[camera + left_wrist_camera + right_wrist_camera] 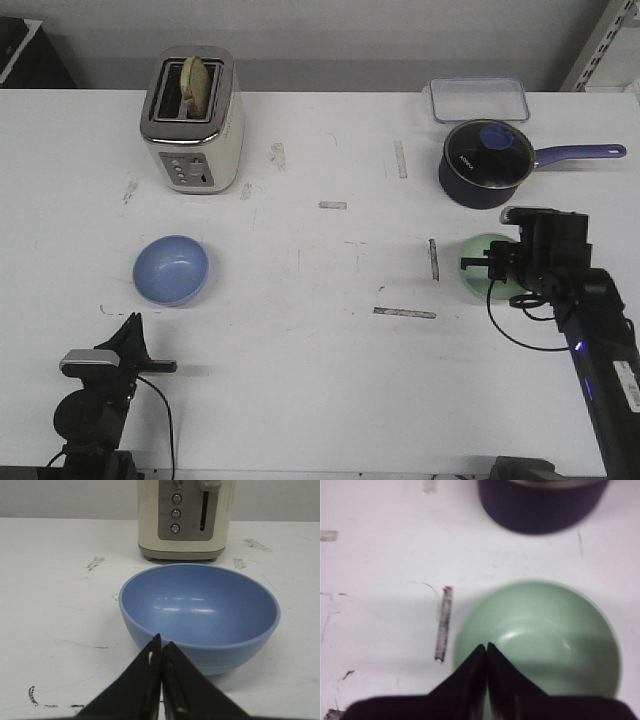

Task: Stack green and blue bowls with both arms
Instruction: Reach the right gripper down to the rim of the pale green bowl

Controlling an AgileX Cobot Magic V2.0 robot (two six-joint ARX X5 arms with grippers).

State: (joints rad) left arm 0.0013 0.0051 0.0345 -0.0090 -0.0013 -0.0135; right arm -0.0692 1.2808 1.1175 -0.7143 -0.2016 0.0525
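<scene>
The blue bowl sits upright on the white table, in front of the toaster. My left gripper is shut and holds nothing. Its tips point at the bowl's near rim from just short of it. The green bowl rests on the table's right side, just in front of the saucepan, partly hidden by my right arm in the front view. My right gripper hovers over the bowl's rim, shut and holding nothing.
A cream toaster with toast stands behind the blue bowl. A dark navy saucepan with a glass lid stands behind the green bowl, its handle pointing right. A clear lidded container lies at the back right.
</scene>
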